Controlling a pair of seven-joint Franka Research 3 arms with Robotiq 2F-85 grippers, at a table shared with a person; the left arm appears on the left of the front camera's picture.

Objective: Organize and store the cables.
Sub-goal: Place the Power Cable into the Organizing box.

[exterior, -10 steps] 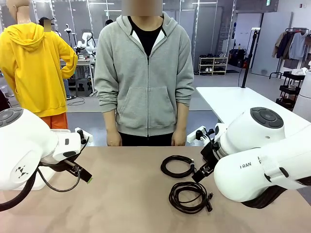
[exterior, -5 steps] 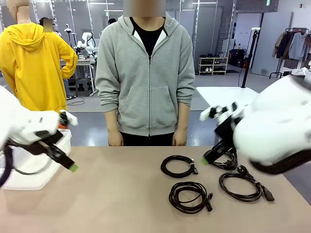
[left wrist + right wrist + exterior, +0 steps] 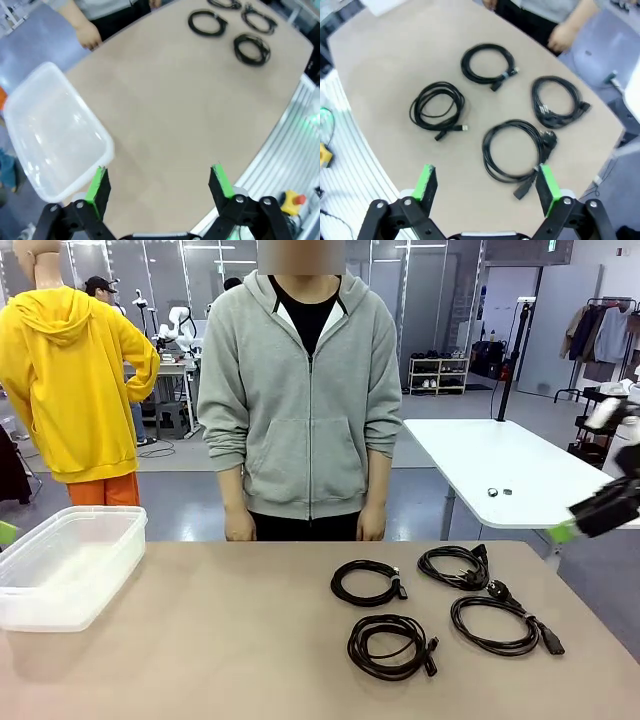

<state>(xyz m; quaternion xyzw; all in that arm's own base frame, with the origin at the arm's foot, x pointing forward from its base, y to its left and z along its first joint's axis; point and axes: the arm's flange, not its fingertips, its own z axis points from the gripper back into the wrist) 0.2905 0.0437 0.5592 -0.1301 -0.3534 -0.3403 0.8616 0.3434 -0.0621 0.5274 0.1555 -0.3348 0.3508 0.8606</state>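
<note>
Now, no grip yet: left fingers point(image 3: 98, 181) spread wide and empty, high above the left part of the surface point(image 3: 240, 640) beside the clear bin point(image 3: 70, 600); right fingers point(image 3: 426, 184) just as wide and empty, high above the four cables point(image 3: 400, 587). All four coils flat on the right half of the surface, each apart from its neighbours, none in the bin, and the bin well apart at the left edge.

Probably best to start with the near-right coil point(image 3: 495, 648), on the right arm's own side. Come straight down over one side of the ring, away from the plug ends and from the coil next to it. Straddle the whole bundle of strands, not just the top loop, to keep the coil from unwinding on the lift. Close fully, given such thin cord. Raise slowly, watching for a dangling plug catching a neighbour. Carry left across the surface, lower well inside the bin walls, and only then let go. Stay clear of the person's hands point(image 3: 236, 528) at the far edge.
</note>
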